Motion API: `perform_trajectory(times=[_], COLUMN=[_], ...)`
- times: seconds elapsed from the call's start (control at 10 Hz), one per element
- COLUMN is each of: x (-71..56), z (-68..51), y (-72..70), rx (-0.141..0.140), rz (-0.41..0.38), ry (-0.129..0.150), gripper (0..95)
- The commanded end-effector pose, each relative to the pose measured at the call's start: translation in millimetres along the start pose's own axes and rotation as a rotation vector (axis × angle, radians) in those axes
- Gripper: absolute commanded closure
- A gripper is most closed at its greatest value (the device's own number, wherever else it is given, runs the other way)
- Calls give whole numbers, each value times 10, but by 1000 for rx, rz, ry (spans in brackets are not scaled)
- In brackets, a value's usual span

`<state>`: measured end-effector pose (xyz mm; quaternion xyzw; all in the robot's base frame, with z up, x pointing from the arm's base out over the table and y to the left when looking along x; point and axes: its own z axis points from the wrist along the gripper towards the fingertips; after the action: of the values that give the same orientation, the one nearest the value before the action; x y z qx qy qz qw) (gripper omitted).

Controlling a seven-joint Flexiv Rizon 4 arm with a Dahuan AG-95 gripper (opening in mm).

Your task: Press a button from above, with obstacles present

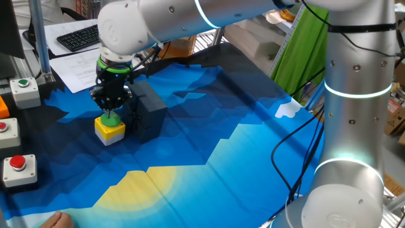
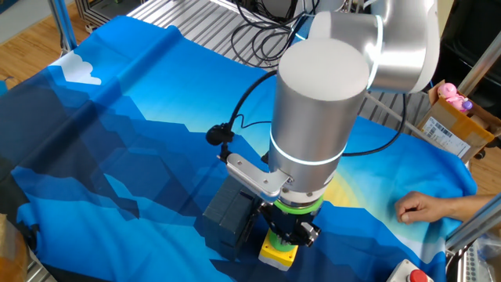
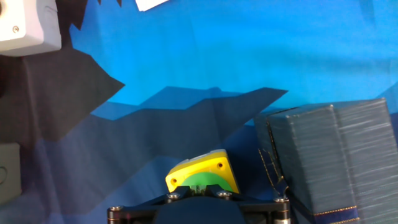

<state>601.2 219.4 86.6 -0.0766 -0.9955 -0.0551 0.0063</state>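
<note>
The green dome button sits on its small yellow box at the left of the blue cloth. My gripper points straight down on it, fingertips together and touching the dome. In the hand view the fingertips meet over the green dome on the yellow box. The dark grey block stands right beside the box, taller than it. It also shows in the hand view and in the other fixed view, next to the yellow box, where the wrist partly hides my gripper.
Grey boxes stand along the left edge: one with a green button, two with red buttons. A keyboard and papers lie behind. A person's hand rests on the cloth. Cables run near the arm's base.
</note>
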Motion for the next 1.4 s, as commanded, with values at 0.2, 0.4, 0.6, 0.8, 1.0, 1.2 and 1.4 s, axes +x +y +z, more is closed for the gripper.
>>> perform_trajectory(times=[0.2, 0.4, 0.6, 0.8, 1.0, 1.2, 1.4], x=[-6, -1, 12, 30, 37, 32, 33], z=[6, -240, -367, -484, -529, -596, -714], y=[-4, 7, -10, -30, -41, -61, -135], rx=[8, 5, 5, -6, -7, -6, -7], rz=[-3, -4, -8, -3, 0, -2, -5], ry=[1, 25, 21, 29, 32, 40, 46], gripper=[950, 950, 950, 950, 950, 950, 950])
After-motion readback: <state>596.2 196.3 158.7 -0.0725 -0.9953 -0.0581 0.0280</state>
